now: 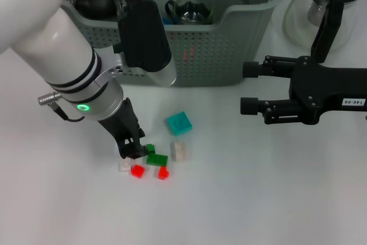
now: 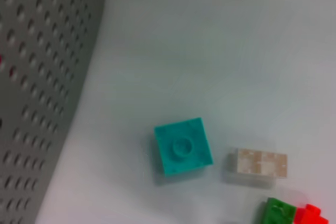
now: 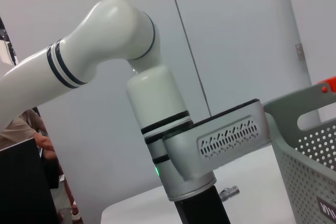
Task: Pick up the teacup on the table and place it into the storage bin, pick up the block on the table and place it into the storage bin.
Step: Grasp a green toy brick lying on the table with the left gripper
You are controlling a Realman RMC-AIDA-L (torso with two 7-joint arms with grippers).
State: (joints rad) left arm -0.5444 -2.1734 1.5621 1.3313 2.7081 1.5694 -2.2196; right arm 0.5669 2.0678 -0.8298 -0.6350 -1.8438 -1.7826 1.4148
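red blocks (image 1: 137, 171) nearest, on the table (image 1: 258, 199) | left gripper (image 1: 133, 150) down at the small green block (image 1: 151, 148), grip state unclear | teal block (image 1: 179, 123) just beyond | right gripper (image 1: 248, 88) parked mid-right, fingers spread | storage bin (image 1: 229, 55) farthest, holding a teacup

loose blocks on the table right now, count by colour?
Teal block: 1
Beige block: 1
Green blocks: 2
Red blocks: 2
White block: 1
Total: 7. The left hand is down over the cluster and may hide more.
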